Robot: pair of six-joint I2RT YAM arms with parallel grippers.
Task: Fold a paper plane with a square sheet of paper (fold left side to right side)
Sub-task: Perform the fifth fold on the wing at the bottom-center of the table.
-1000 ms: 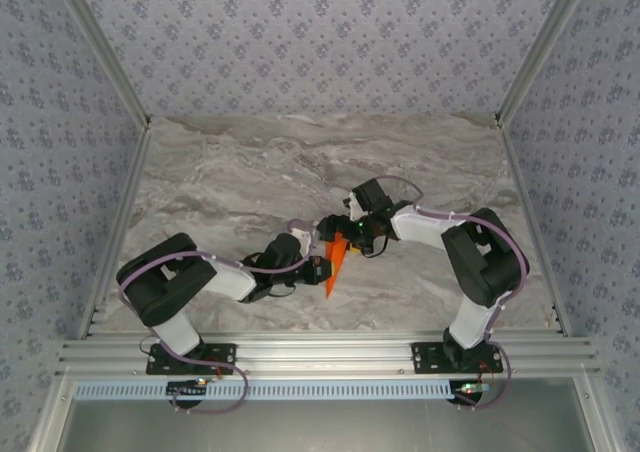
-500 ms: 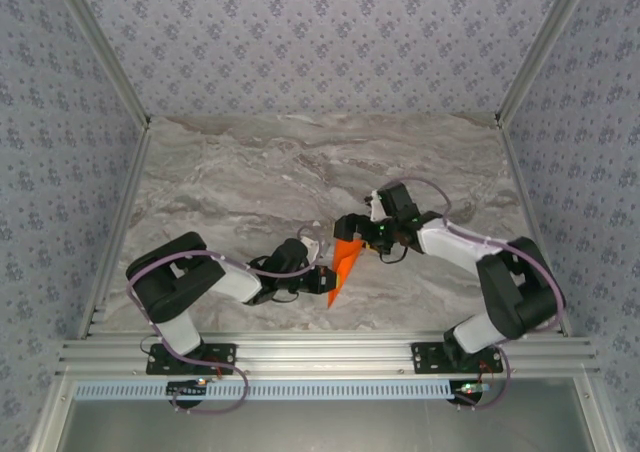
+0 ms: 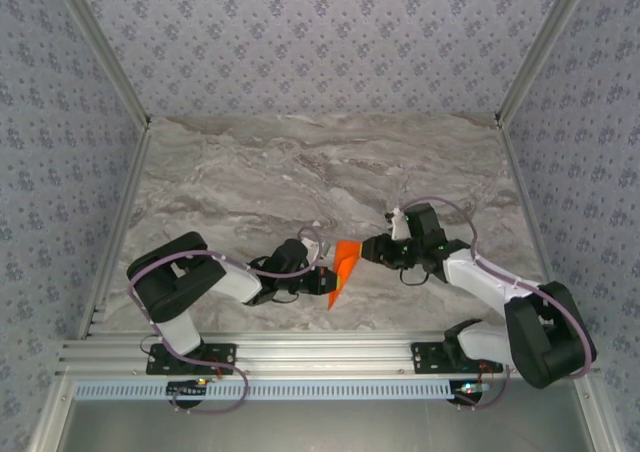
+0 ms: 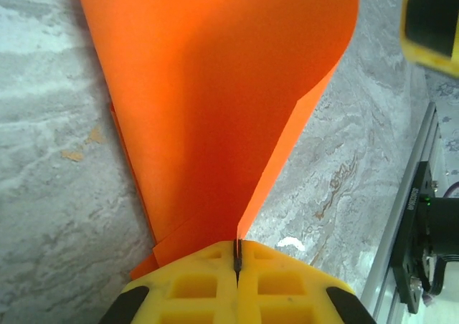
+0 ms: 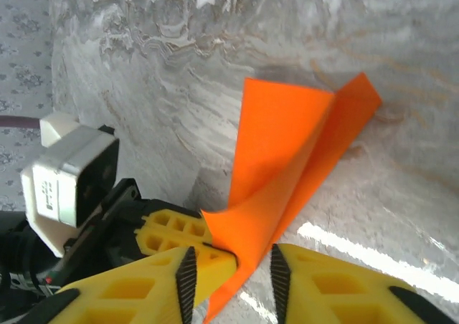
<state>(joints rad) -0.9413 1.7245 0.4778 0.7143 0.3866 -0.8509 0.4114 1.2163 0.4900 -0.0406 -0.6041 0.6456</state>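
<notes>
Yellow fingers (image 4: 193,284) of my left gripper (image 4: 237,256) are pressed together on the paper (image 4: 215,87), pinching it near its narrow end. From that pinch the sheet fans out into a long folded wedge. One flap curls up off the table (image 3: 250,172) while the lower layers lie flat on it. My right gripper (image 5: 233,263) sits at the wide end of the wedge. Its jaws stand narrow but with a gap showing, and the lifted flap's edge is beyond their tips. I see no pinch there, so I count it as not holding. From above, the paper lies between the two grippers, near the front middle of the table.

I judge the sheet to be very light and floppy. It bows under its own weight, takes a crease, and would likely slide on the smooth stone-patterned top if pushed. It could tear or crumple if the arms pull apart. I'd take the free flap near its corner, just inside the edge, grip lightly, and carry it over in an arc with the left anchoring the fold line.
</notes>
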